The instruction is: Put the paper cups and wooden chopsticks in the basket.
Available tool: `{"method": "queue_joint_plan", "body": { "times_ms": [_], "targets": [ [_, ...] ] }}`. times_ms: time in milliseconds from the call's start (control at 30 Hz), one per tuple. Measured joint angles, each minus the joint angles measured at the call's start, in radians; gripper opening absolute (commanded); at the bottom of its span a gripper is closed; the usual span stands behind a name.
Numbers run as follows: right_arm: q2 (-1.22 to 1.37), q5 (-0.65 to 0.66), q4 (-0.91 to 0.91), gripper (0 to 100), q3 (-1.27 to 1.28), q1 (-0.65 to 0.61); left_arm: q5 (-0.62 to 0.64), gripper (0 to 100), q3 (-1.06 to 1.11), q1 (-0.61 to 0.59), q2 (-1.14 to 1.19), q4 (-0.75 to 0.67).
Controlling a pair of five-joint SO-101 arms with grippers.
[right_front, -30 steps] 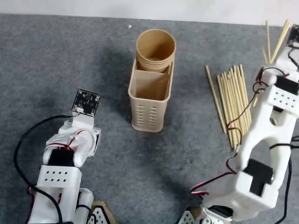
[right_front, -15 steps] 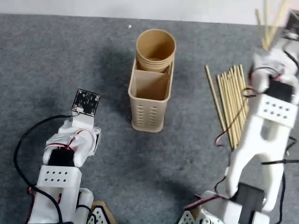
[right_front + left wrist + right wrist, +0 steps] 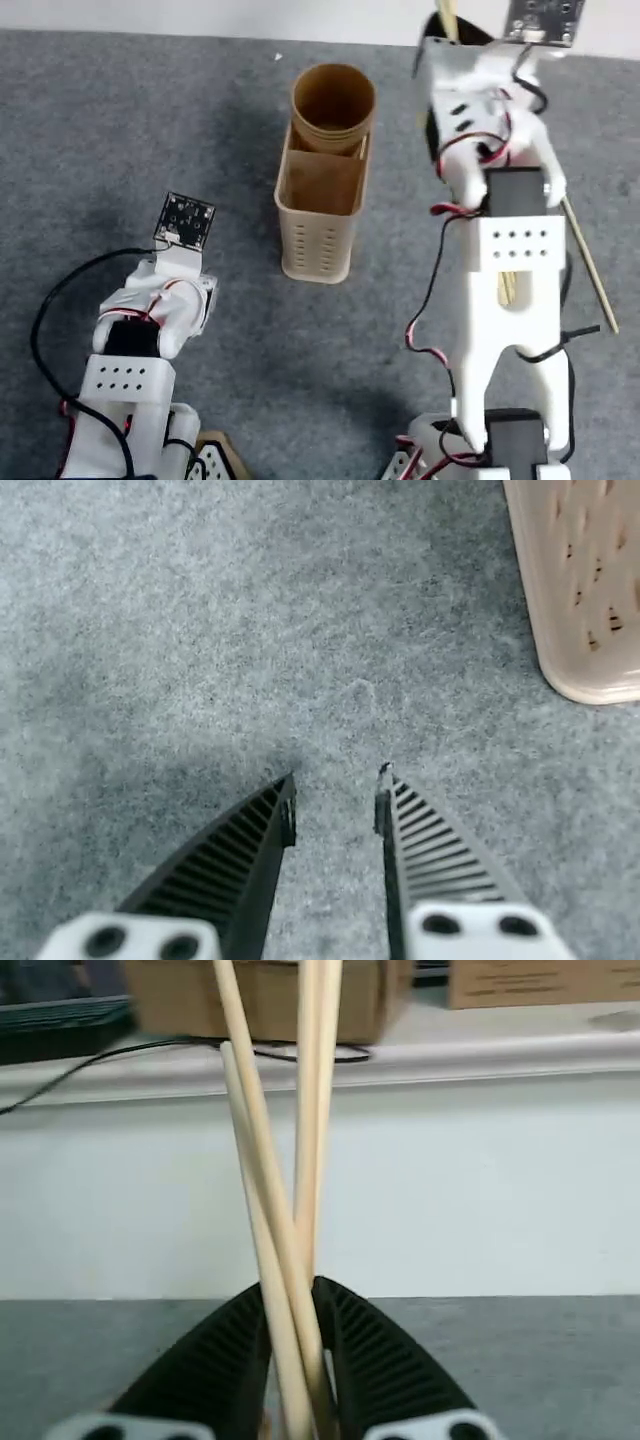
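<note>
Right of the basket (image 3: 315, 245), the right gripper (image 3: 293, 1295) clamps several wooden chopsticks (image 3: 262, 1160); the left gripper (image 3: 335, 792) hangs spread apart over the table (image 3: 120, 120). Paper cups (image 3: 333, 95) sit in the basket's far compartment.

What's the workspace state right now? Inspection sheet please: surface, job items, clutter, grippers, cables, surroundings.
Surface: grey mat, flat.
Job's things: basket upright mid-table. Cups stacked in its far compartment; nothing seen in the near one. A few chopsticks are in the right gripper, with more on the mat, mostly hidden under the right arm.
Clutter: nothing seen.
Grippers: right gripper shut on chopsticks, raised beyond the basket. Left gripper open over bare mat beside the basket.
Cables: black cable loops beside the left arm; wires hang off the right arm.
Surroundings: boxes on a ledge behind the table.
</note>
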Motion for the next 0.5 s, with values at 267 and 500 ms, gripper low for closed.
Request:
{"method": "queue_joint_plan", "body": {
  "times_ms": [267,500],
  "targets": [
    [-0.112,-0.009,-0.072,0.5,0.147,-0.166,0.000,15,0.000,0.000,0.000,0.000],
    [-0.359,0.014,-0.382,0.4,0.592,-0.198,0.000,15,0.000,0.000,0.000,0.000]
  ]
}}
